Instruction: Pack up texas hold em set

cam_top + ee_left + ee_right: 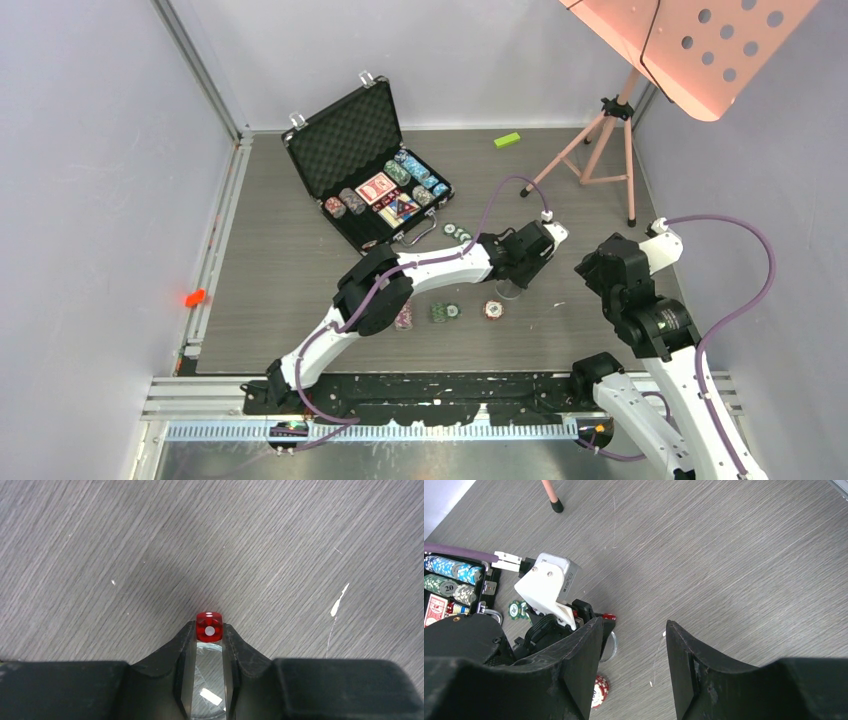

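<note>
Broadly, the grey table [290, 300] held the open black briefcase [345, 140] at its far left-centre. Its lid was propped up with the foam lining showing, and rows of poker chips [412, 172] and the red-backed card deck [377, 187] sat in its lower half. The left arm [440, 265] stretched across the middle of the table, to the right of the case, and the right arm [640, 300] stood folded beside it. The right gripper [634, 635] hung over bare table, fingers apart, nothing between them. The left gripper [209, 632] pointed down at the table. Loose chips [492, 309] lay near the left arm, with more [457, 232] just beside the case's handle. A red die [209, 625] sat pinched between the left fingertips; whether it had left the table could not be told.
</note>
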Action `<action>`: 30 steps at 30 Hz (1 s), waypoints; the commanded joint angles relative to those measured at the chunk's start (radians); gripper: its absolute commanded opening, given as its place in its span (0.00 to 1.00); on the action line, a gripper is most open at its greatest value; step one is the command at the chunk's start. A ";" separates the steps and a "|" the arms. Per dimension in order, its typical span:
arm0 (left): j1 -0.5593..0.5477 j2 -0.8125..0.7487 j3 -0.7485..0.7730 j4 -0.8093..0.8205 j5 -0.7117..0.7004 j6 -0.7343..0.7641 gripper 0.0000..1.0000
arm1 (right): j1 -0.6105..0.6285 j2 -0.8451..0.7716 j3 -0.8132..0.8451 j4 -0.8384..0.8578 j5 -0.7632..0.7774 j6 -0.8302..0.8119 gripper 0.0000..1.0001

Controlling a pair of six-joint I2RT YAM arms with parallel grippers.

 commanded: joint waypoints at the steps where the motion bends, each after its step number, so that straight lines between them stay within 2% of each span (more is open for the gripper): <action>1: -0.004 -0.056 0.022 0.018 -0.054 0.016 0.22 | -0.005 -0.004 0.028 0.013 0.013 -0.008 0.56; 7: 0.007 -0.125 -0.008 0.028 -0.097 -0.009 0.18 | -0.004 -0.015 0.026 0.014 0.017 -0.006 0.56; 15: 0.090 -0.219 -0.065 0.039 -0.142 -0.079 0.15 | -0.004 -0.010 0.026 0.013 0.014 -0.006 0.56; 20: 0.165 -0.295 -0.130 0.041 -0.330 -0.199 0.00 | -0.003 -0.010 0.025 0.013 0.014 -0.003 0.56; 27: 0.273 -0.345 -0.131 -0.106 -0.593 -0.427 0.00 | -0.004 -0.007 0.024 0.013 0.015 -0.002 0.56; 30: 0.322 -0.361 -0.140 -0.149 -0.633 -0.480 0.00 | -0.003 -0.008 0.024 0.014 0.015 -0.002 0.56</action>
